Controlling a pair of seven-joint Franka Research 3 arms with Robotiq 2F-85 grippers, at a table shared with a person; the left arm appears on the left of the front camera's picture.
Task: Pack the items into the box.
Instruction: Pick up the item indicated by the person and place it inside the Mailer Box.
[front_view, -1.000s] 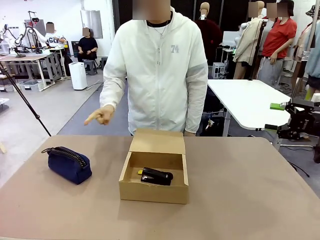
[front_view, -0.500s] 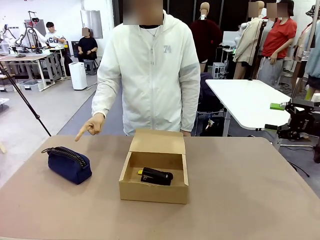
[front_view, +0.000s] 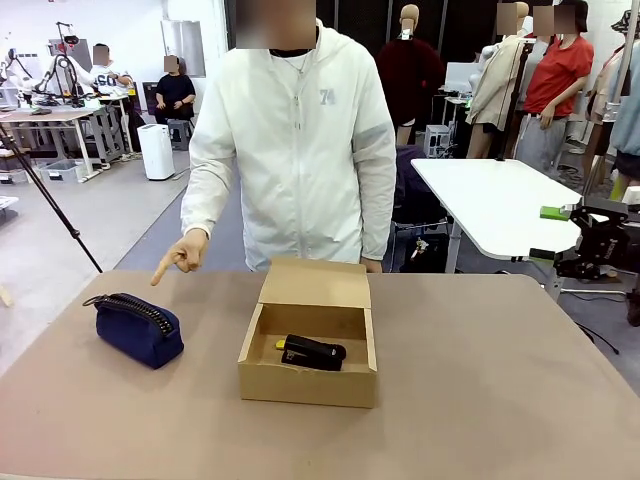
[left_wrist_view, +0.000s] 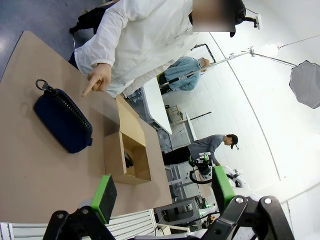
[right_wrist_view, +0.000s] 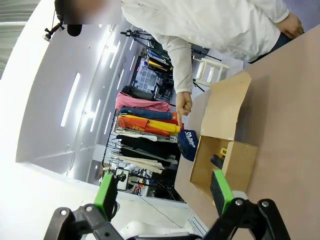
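Navy pouch lies left of the open cardboard box, zipper up, long axis angled, ring-pull end farthest from the box. A person's hand points beyond it. Inside the box rests a black stapler (lying crosswise). Wrist views add the left gripper and right gripper, jaws spread and empty.

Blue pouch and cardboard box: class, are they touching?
Apart. Front view shows a strip of bare table between the blue pouch and the cardboard box.
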